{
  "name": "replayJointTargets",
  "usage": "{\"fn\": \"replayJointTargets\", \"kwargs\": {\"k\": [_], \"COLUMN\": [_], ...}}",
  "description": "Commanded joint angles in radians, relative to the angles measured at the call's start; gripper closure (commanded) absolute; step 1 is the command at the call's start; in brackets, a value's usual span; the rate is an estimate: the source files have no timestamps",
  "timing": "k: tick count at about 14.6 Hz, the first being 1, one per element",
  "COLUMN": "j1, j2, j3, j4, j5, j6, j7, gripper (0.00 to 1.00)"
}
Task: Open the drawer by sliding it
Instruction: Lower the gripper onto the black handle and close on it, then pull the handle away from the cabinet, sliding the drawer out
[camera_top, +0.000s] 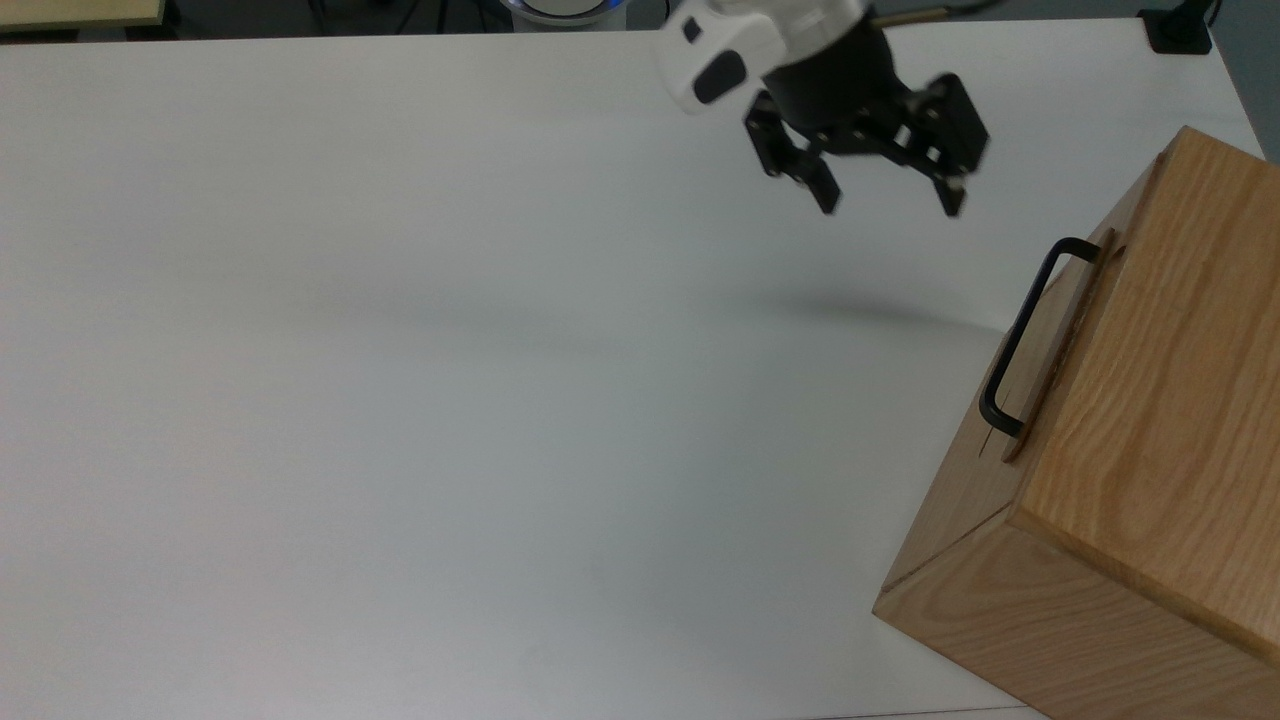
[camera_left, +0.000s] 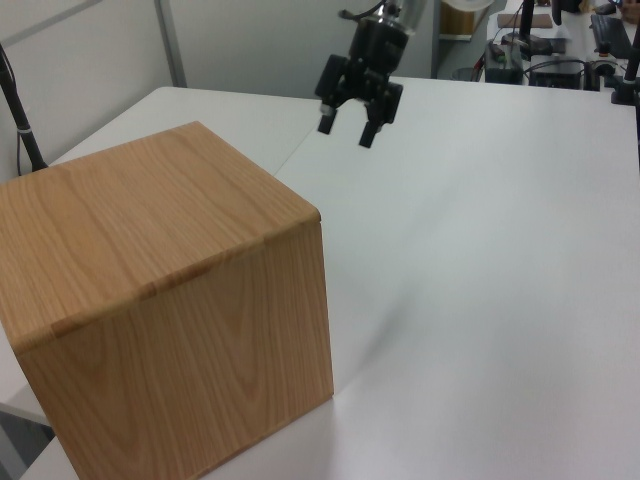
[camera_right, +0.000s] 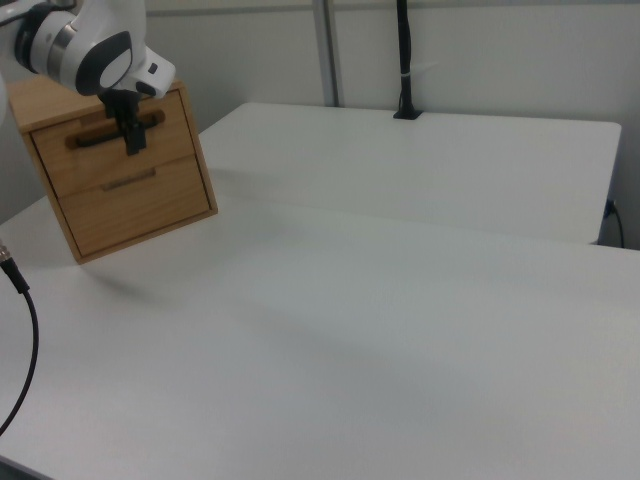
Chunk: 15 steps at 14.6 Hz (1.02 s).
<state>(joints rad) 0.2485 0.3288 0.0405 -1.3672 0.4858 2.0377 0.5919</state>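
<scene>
A two-finger gripper hangs above a white table, fingers spread. In the top view, a light wooden drawer with a long black bar handle, shut in its oak-grain cabinet box, sits to the gripper's lower right, apart.

no readable text, no labels or numbers

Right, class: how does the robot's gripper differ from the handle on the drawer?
The gripper hangs in the air above the table; the handle is fixed to the drawer front. The gripper ends in two fingers spread apart; the handle is one long bar. Both are black.
</scene>
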Motion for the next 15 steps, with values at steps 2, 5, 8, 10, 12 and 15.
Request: {"fn": "replayJointTargets", "kwargs": {"k": [2, 5, 8, 10, 12, 15], "j1": [0.103, 0.133, 0.150, 0.161, 0.169, 0.179], "j2": [0.094, 0.117, 0.174, 0.208, 0.217, 0.225], "j3": [-0.021, -0.022, -0.022, -0.025, -0.036, -0.042], "j4": [0.057, 0.060, 0.117, 0.149, 0.160, 0.162], "j5": [0.013, 0.013, 0.011, 0.010, 0.010, 0.008], "j6": [0.235, 0.282, 0.309, 0.309, 0.312, 0.320], "j7": [0.110, 0.120, 0.120, 0.120, 0.117, 0.111], "gripper": [0.06, 0.07, 0.16, 0.21, 0.27, 0.58]}}
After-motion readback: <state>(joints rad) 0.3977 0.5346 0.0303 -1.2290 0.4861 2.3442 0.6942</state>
